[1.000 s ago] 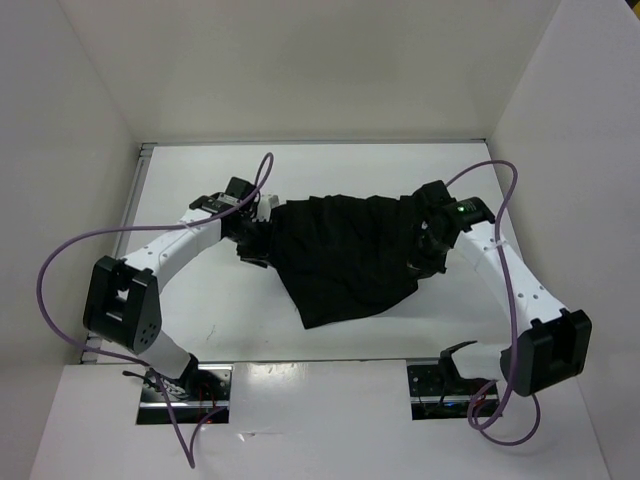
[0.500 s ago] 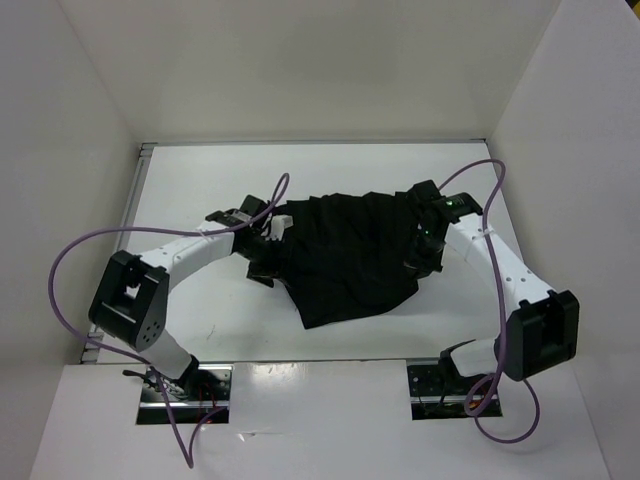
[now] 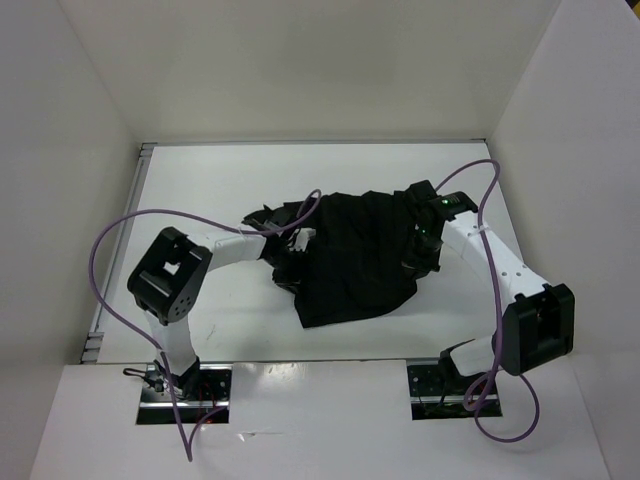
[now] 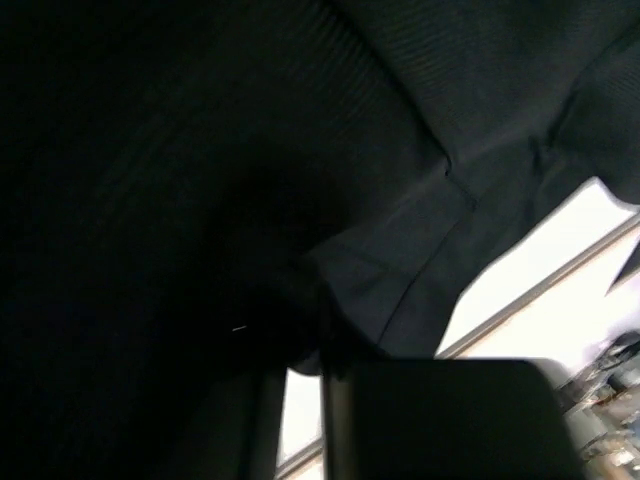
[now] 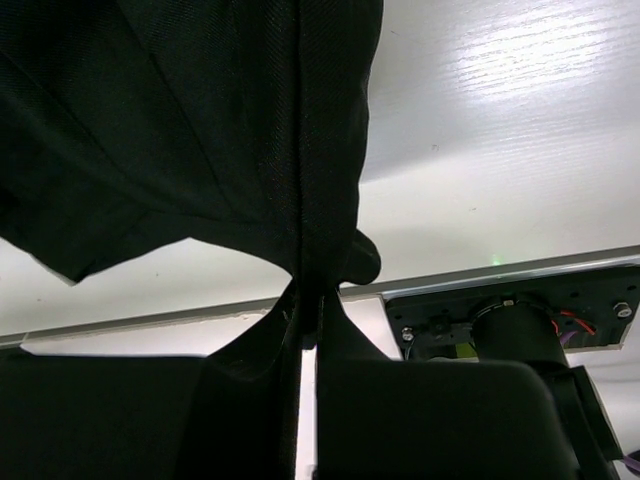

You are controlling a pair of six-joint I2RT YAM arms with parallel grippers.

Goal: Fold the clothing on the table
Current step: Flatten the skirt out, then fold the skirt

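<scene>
The black clothing lies bunched in the middle of the white table. My left gripper is at its left edge. In the left wrist view, dark cloth fills the frame. A fold of it is bunched at the tips of the left gripper, whose jaws stand narrowly apart on it. My right gripper is at the garment's right edge. In the right wrist view the right gripper is shut on a pinched edge, and the cloth hangs from it above the table.
White walls box in the table on three sides. A metal strip runs along its left rim. Purple cables loop off both arms. The arm bases sit at the near edge.
My left arm has swung right and folded in, so its gripper now sits further in over the garment's left side. Its jaws narrowed. The right arm shifted slightly inward.
</scene>
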